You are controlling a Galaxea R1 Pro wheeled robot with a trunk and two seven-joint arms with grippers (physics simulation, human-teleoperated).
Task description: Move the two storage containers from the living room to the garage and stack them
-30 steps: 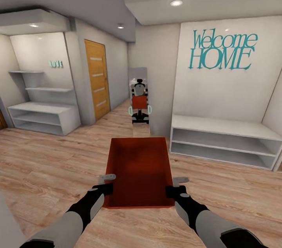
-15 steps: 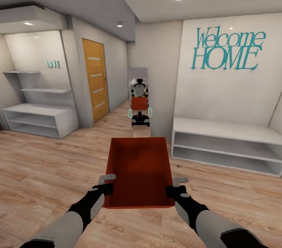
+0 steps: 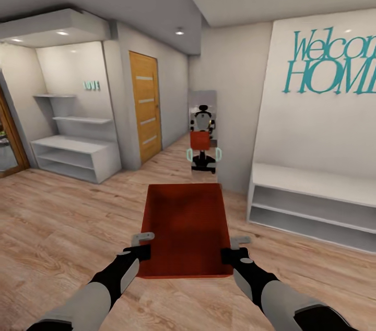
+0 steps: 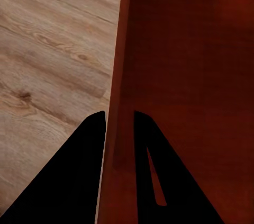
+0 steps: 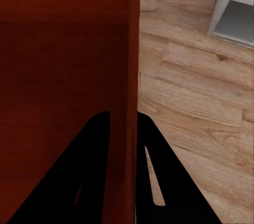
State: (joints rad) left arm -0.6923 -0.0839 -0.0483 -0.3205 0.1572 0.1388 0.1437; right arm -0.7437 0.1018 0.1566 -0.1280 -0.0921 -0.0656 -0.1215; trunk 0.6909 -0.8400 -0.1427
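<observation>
One storage container (image 3: 185,226), a red-orange open-topped bin, hangs in front of me above light wood planks, held between both arms. My left gripper (image 3: 142,250) is shut on its left wall near the close corner. My right gripper (image 3: 230,253) is shut on the right wall opposite. In the left wrist view the left gripper (image 4: 119,118) has one black finger on each side of the container (image 4: 190,75) wall. The right wrist view shows the right gripper (image 5: 124,115) pinching the container (image 5: 63,49) wall the same way. The bin is empty.
Ahead, a narrow mirror (image 3: 202,135) reflects me holding the bin. A low white shelf bench (image 3: 313,200) stands at the right under teal "Welcome HOME" lettering (image 3: 334,67). A white shelf unit (image 3: 73,156) and a wooden door (image 3: 146,106) are at the left.
The whole room has shifted right in the picture, so the camera has turned left. The bin and both grippers keep their places in front of me.
</observation>
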